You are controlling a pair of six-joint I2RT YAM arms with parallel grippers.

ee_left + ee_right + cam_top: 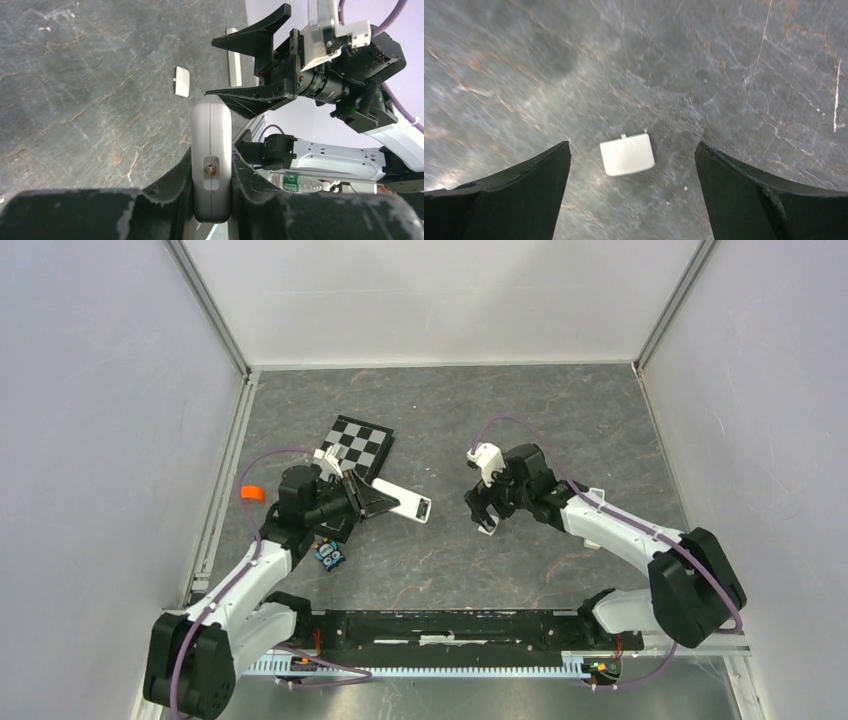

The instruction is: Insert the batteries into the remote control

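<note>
My left gripper (368, 498) clamps the remote control (211, 142) left of centre, my right gripper (481, 512) hangs with jaws spread wide over a small white square piece (627, 154), and with batteries visible in the remote's open bay, I judge them loaded but the cover still off.

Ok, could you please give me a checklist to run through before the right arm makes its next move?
1. Left gripper clamped on the remote control: ok.
2. Right gripper open and holding nothing: ok.
3. Small white square piece lying flat on the table, apart from both right fingers: ok.
4. Batteries located: ok, they show in the bay at the remote control's right end.
5. Battery bay of the remote control open and turned upward: ok.
</note>
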